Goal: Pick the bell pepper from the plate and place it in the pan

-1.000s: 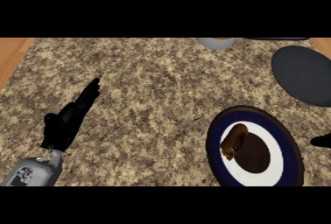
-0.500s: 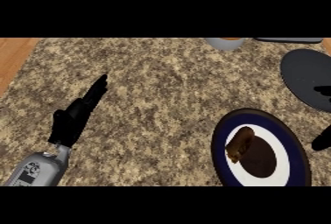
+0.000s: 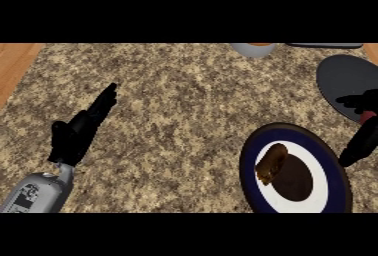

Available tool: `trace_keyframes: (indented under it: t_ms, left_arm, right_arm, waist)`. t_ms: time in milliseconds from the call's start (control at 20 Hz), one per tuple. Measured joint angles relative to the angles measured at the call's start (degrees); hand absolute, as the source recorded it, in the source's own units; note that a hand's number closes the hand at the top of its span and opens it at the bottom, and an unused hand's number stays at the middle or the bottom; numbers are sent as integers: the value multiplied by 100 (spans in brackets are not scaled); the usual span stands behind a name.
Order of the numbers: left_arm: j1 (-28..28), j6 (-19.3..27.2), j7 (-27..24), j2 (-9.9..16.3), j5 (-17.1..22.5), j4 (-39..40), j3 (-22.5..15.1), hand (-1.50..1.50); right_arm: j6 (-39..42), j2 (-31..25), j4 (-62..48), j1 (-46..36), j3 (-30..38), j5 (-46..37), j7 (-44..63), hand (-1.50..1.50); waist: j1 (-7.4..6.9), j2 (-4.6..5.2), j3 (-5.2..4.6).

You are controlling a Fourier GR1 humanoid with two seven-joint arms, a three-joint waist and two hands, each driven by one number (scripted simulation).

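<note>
Two hands show: the left hand (image 3: 80, 131), fingers straight and together, rests toward the counter's (image 3: 177, 95) left edge; the right hand (image 3: 360, 144) hangs at the plate's (image 3: 255, 150) right rim, its fingers unreadable. Its brownish bell pepper (image 3: 272, 162) lies left of centre. Reaching across could tilt the plate or miss the pan (image 3: 347, 80) behind.

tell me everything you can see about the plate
The plate is round with a dark blue rim and a white ring, lying flat on the speckled stone counter at the lower right of the head view. A brownish bell pepper sits on its left half, with the plate's dark brown centre beside it. The right hand hangs by its right edge; contact cannot be told. The dark pan lies beyond it.
</note>
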State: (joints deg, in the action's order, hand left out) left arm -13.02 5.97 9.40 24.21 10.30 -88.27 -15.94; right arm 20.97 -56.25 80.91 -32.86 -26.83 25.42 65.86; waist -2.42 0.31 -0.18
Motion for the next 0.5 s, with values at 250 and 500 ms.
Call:
trace_keyframes:
  t_ms: [250,500]
  left_arm:
    - [176,35,-19,-28,-87,-114,-4,0]
    - [219,50,-69,-107,-165,-54,20,0]
  right_arm:
    - [-1,84,-113,-314,-443,74,139,-150]
    - [10,176,-281,-519,-796,81,145,-150]
  waist:
    - [50,-18,2]
    - [107,-21,5]
